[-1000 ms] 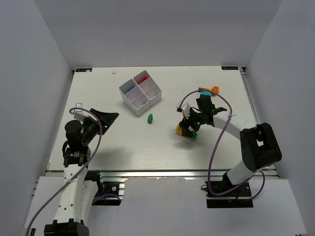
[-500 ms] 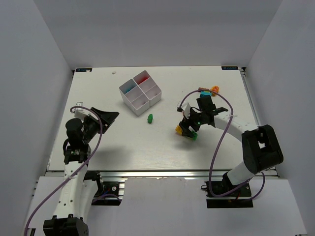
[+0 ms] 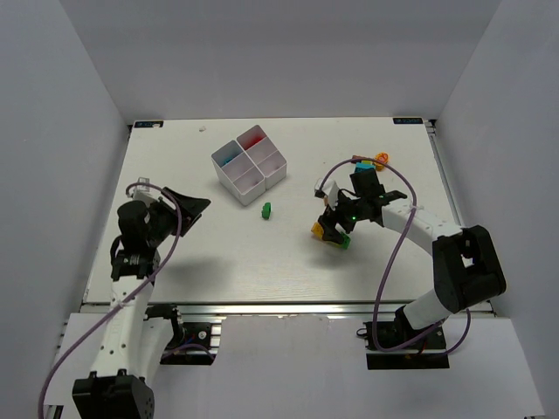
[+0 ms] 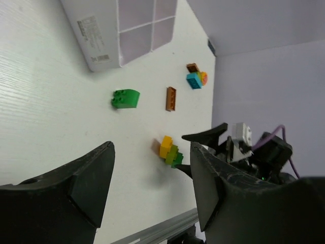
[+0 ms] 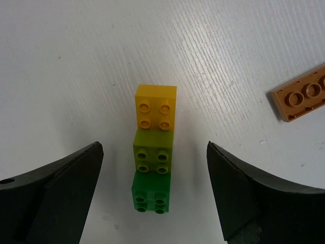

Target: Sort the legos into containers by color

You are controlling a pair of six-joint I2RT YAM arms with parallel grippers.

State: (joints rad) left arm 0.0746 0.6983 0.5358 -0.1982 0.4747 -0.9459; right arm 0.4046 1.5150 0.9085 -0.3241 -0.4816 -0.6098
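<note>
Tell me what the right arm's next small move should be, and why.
Probably lower the right tool straight down and close it on the yellow-lime-green brick stack. The tool is open, its fingers stand on either side of the stack without touching it, and the stack lies loose on the table.

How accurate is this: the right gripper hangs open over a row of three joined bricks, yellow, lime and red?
Wrong in one colour. The right wrist view shows the right gripper open over the row of three joined bricks: yellow, lime and dark green, not red.
</note>
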